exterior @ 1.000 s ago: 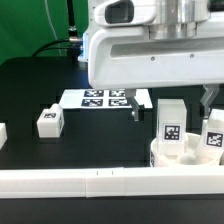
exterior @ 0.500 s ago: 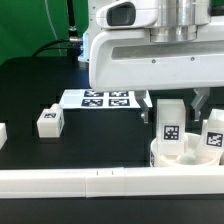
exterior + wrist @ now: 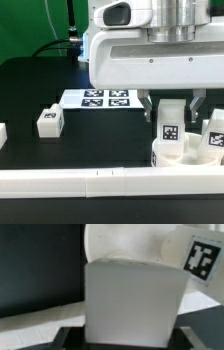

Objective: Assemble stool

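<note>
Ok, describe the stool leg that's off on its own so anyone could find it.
Find the marker board on the black table. Just off its corner at the exterior view's left sits the loose leg. Unlike the two upright legs on the round seat, it sits alone.

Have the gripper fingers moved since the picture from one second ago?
Yes. The gripper has narrowed: both fingers came inward toward the standing leg, which stayed put.
</note>
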Robot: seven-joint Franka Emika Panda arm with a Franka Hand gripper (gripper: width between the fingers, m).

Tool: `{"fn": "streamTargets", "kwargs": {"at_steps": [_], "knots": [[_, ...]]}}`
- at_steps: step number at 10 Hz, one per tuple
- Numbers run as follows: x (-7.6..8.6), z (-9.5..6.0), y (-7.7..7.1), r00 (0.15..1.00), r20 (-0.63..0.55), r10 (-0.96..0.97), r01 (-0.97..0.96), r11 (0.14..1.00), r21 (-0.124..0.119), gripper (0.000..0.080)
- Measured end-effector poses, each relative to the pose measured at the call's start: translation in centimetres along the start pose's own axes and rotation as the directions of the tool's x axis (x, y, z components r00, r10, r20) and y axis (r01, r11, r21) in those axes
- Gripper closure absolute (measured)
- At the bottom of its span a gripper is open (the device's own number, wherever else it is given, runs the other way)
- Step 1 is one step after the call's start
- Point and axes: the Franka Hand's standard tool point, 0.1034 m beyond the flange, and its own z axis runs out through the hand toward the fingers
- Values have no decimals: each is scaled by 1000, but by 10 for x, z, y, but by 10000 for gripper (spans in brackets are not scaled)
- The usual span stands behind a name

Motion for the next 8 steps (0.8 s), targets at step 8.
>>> {"fn": "streamTargets", "kwargs": {"at_steps": [8], "knots": [[-3, 2, -3, 695, 14, 719, -719, 694, 36, 469]]}}
